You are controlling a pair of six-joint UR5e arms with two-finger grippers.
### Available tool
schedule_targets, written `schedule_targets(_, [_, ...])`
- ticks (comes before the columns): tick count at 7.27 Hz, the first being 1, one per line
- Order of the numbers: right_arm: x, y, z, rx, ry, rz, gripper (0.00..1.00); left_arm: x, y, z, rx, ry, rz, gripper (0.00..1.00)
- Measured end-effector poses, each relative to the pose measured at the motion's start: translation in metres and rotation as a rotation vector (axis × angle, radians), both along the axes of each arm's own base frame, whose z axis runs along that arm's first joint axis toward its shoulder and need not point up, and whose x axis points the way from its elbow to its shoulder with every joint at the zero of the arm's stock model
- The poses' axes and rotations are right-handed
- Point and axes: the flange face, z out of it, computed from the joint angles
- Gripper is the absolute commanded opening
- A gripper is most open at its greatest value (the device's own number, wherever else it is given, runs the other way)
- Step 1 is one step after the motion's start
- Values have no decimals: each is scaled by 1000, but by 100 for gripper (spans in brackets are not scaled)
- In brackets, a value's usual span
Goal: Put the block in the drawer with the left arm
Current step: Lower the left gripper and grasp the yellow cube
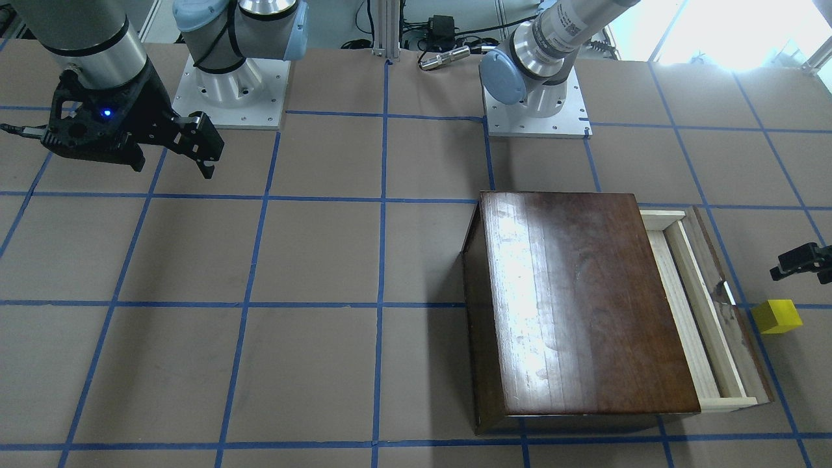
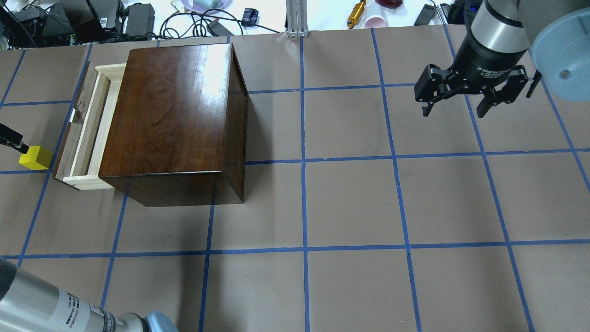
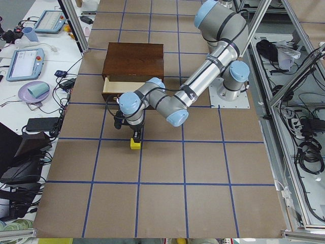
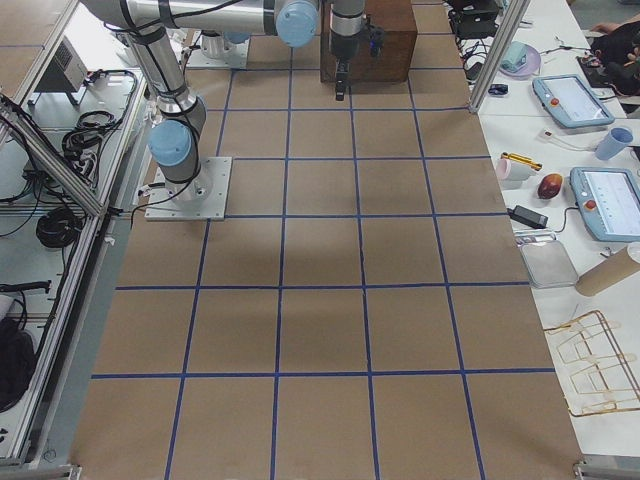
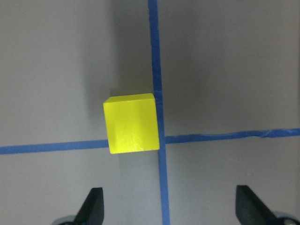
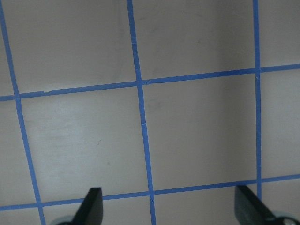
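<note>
The block [image 5: 131, 123] is showing as a small bright yellow cube with plain, smooth faces and crisp edges. In the left wrist view it is sitting left of centre at a crossing of blue tape lines, with its right edge along the vertical strip. The left gripper [image 5: 171, 206] is hanging over it with its two dark fingertips spread wide at the bottom of the frame. The block is lying above them in the picture, not between them.

In the overhead view the block [image 2: 35, 157] is lying at the far left edge on the table [image 2: 350, 203]. The table is a matte brown sheet gridded with blue tape. The block is just beside the drawer [image 2: 94, 124] but apart from it.

The drawer is a shallow pale-wood tray with a dark brown front panel. It is standing pulled part way out of the left side of the wooden box [image 2: 175, 110]. Its open strip is showing bare pale wood, and a small bright fitting is glinting on the panel. The box is a large rectangular one, glossy dark brown, with lengthwise grain and glare across its lid.

In the upper right of the overhead view the right gripper [image 2: 454, 110] is hanging above the table, black and angular, with its fingers apart. White lettering on its collar is reading partly "2F Adaptive". The small print on the arm label at lower left is too fine to read.
</note>
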Motion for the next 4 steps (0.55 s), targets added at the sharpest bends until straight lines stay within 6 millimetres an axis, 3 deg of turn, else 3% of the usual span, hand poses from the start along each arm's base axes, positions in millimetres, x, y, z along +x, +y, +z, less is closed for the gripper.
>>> schedule_targets(2, [0,0,0,0,0,0,100,6,-7,-33,2,15,-8,100])
schedule_targets(4, [0,0,0,0,0,0,100,9,-9,-54,1,17,-10,100])
